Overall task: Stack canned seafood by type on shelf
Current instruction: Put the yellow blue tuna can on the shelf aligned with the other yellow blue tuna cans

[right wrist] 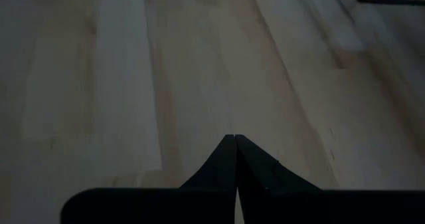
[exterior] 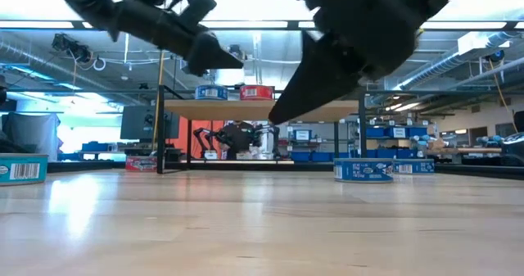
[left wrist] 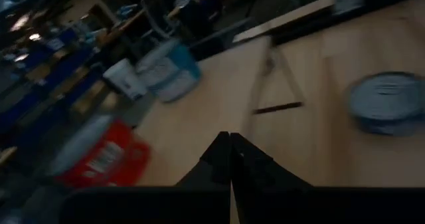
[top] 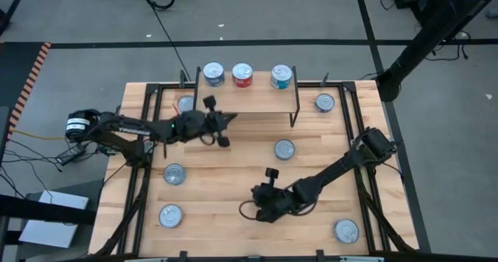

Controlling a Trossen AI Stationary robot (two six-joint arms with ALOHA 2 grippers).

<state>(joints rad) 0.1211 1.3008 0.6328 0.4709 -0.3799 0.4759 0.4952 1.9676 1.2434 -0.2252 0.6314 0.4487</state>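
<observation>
Wooden boards make up the big table (top: 233,165), and a busy workshop shows behind it in the low view. Near the front edge, the right gripper (top: 257,193) hangs low over bare wood with its two fingers pressed together and nothing in them. Loose tins lie around it, like one tin (top: 170,215) at the front left and another tin (top: 346,231) at the front right. Farther back, the left gripper (top: 230,119) floats just in front of the shelf (top: 257,99), fingers together, holding nothing. On the shelf sit a blue tin (top: 212,74), a red tin (top: 243,75) and a teal tin (top: 282,77), side by side.
</observation>
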